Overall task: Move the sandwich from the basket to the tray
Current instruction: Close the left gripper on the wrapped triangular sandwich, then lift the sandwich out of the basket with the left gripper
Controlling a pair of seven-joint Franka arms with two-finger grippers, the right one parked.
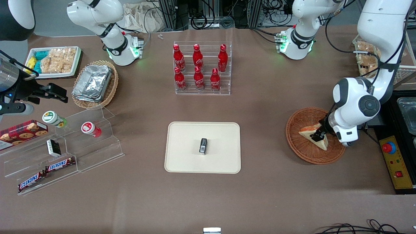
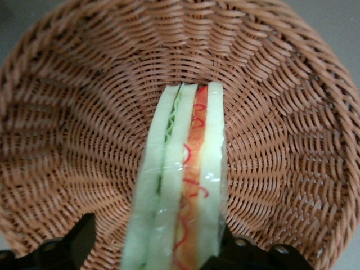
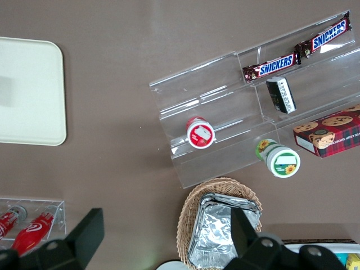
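Basket point(image 1: 300, 151), round, reddish-brown wicker, toward the working arm's end of the table: holds one sandwich point(image 1: 314, 136), a triangular wedge of white bread standing on edge, its green and orange-red filling layers showing under clear wrap in the wrist view point(image 2: 183, 197). Gripper point(image 1: 318, 134): lowered into the basket, one dark finger point(image 2: 76, 244) beside each flat face of the sandwich, still nearly wide open and closing. Tray point(image 1: 182, 162), cream-beige, rounded corners, well apart from the basket toward the table's middle: carries one small dark packet point(image 1: 203, 145), label unreadable. Clear tiered rack point(image 1: 203, 91), farther from the front camera than the tray: six red bottles point(image 1: 198, 67) with white script, not legible. Tan wicker basket point(image 1: 110, 92), toward the parked arm's end: a stack of foil containers point(image 1: 92, 82). White tray point(image 1: 74, 66) beside it: snack packets point(image 1: 57, 60). Clear stepped stand point(image 1: 97, 143), nearer the front camera than the tan wicker basket: two bars reading "SNICKERS" point(image 1: 58, 165), a small black box point(image 1: 53, 147), a red-capped cup point(image 1: 90, 129) and a green-capped cup point(image 1: 53, 118). Red tartan cookie box point(image 1: 22, 131), touching the stand's edge. Open table lies between the basket and the tray.
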